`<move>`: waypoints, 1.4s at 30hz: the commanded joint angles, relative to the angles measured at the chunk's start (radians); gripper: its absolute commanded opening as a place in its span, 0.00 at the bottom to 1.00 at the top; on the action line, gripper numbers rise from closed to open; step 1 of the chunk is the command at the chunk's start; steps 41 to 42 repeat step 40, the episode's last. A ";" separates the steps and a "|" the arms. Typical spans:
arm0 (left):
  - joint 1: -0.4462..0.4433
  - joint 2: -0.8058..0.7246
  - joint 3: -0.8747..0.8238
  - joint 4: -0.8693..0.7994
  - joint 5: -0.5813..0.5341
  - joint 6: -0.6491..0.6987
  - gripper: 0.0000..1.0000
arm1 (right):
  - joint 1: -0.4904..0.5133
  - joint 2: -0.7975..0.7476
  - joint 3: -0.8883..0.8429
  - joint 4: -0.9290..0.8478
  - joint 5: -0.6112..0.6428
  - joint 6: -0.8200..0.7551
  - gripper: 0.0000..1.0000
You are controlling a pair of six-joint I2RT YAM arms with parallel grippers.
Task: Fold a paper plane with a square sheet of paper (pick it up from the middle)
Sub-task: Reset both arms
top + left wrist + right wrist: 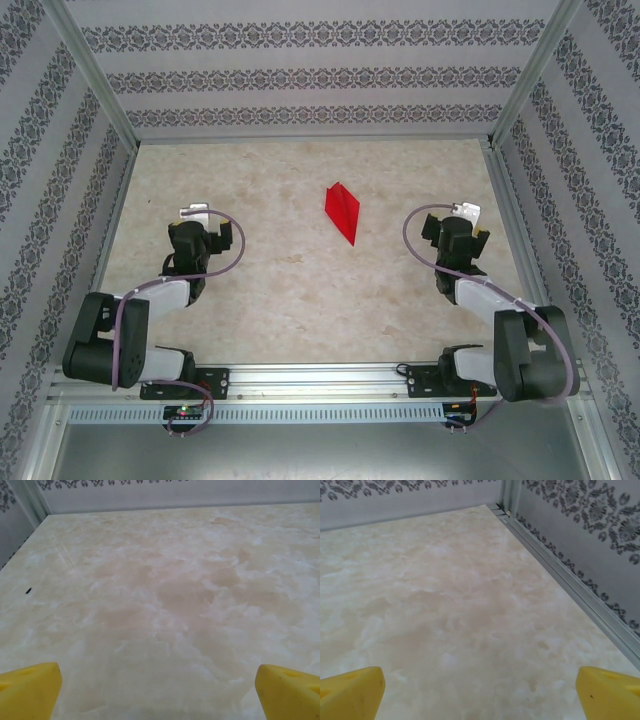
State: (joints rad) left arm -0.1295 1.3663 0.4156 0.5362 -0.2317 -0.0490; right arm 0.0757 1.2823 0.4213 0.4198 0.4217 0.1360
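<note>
Plane [342, 212]: red dart, lying flat on the table [280, 300], untouched. Left gripper [159, 692]: well left of the plane and slightly nearer the bases, yellow fingers [30, 690] spread wide, empty. Right gripper [480, 692]: well right of the plane, likewise released, grasping nothing.

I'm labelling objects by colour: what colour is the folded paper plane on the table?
The paper plane is bright red, seen best in the top external view.
</note>
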 commanded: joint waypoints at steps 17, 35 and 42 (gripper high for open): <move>0.060 0.191 -0.009 0.301 0.139 0.064 1.00 | -0.080 0.198 -0.029 0.426 -0.225 -0.100 0.98; 0.059 0.198 0.003 0.288 0.163 0.075 1.00 | -0.080 0.212 -0.026 0.435 -0.254 -0.112 0.98; 0.059 0.198 0.002 0.291 0.164 0.076 1.00 | -0.080 0.216 -0.052 0.493 -0.384 -0.161 0.98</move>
